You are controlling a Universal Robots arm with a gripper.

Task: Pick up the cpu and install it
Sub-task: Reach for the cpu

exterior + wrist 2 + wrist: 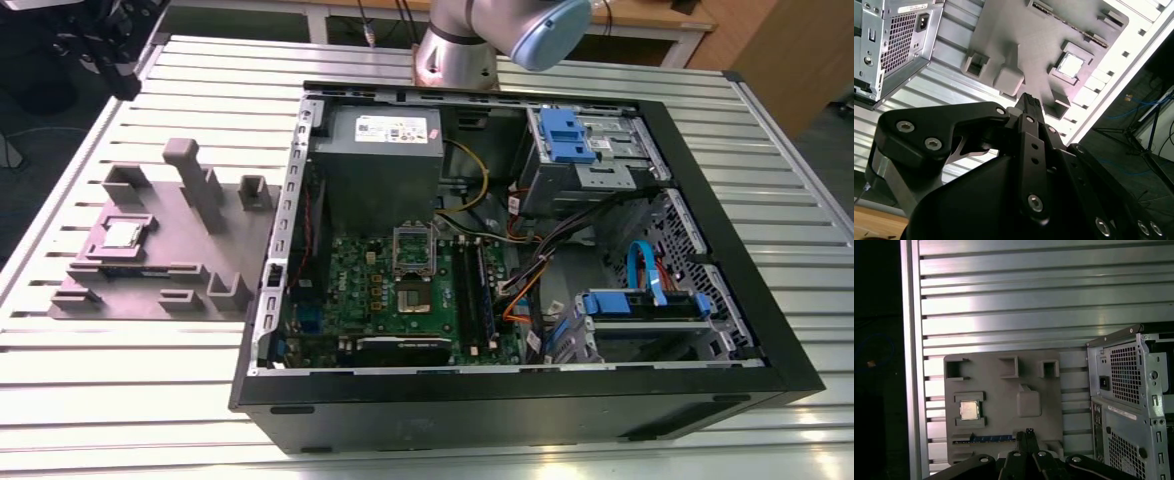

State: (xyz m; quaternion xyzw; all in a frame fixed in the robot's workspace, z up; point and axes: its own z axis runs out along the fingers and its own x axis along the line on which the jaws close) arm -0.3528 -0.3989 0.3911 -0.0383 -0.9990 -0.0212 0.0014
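The cpu [124,234] is a small silver square lying in a recess of the grey fixture block [160,275], at the exterior view's left of the open computer case [747,330]. Both wrist views look down on it from a distance: the cpu [969,410] and cpu [1071,65] rest untouched in the recess. My gripper [1026,433] is high above the fixture block [1004,390] and well clear of the chip. Its black fingers are pressed together with nothing between them, as the gripper [1030,101] also shows. On the motherboard [354,290] the socket [415,298] sits with its metal frame [414,245] lifted.
The grey fixture carries several upright posts [187,170] around the chip's recess. The case's rear panel [1126,390] stands close beside the fixture. Inside the case are a power supply [380,130], blue drive bays [567,135] and loose cables [534,250]. The slatted table's edge [911,365] runs just beyond the fixture.
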